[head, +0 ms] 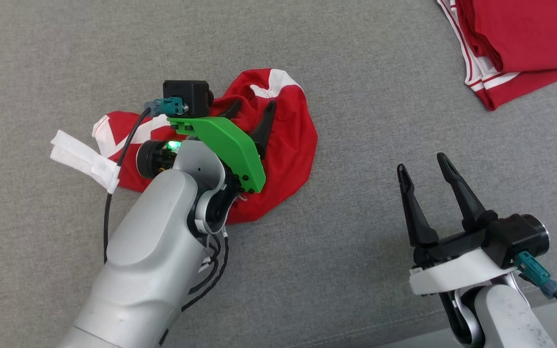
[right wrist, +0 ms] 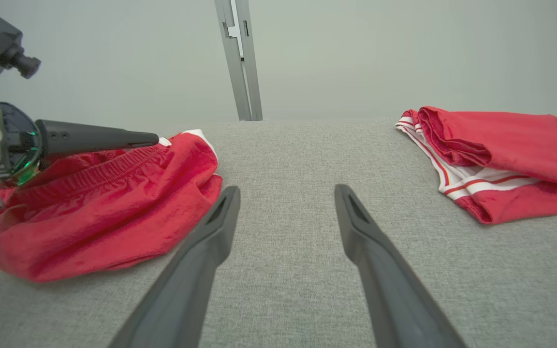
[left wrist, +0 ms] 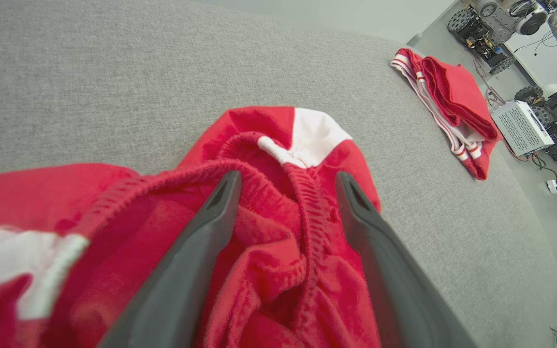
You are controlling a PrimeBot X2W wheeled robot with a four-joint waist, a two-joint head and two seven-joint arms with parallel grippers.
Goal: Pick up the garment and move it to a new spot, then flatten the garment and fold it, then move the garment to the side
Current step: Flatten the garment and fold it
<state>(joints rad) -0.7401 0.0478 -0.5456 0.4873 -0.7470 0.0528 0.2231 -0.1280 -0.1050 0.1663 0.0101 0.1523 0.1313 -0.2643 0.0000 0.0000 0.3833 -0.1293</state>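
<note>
Pale grey forearm and green plastic bracket (head: pixel 230 145) of the left arm fill the lower left of the head view, reaching out over the crumpled red shorts with white side panels and a ribbed elastic waistband (head: pixel 290 150). These shorts lie in a loose heap on the grey woven fabric surface (head: pixel 307 48), left of its centre.

At the end of that arm the left gripper (head: pixel 254 108) stands wide open, its two long dark fingers spread well apart. In the left wrist view they come down into the heap on either side of a bunched ridge of waistband and red cloth. The left finger's tip lies against the waistband and the other rests beside the gathered elastic, with cloth between them but not pinched.

Over at the lower right, the right gripper (head: pixel 421 162) is likewise open, fingers splayed, holding nothing. It sits above bare grey surface, well apart from the shorts.

A folded red garment with white striped trim (head: pixel 515 38) lies at the far right corner of the surface, well away from both grippers. A strip of white tape (head: pixel 82 159) is wrapped on the left arm's black cable.
</note>
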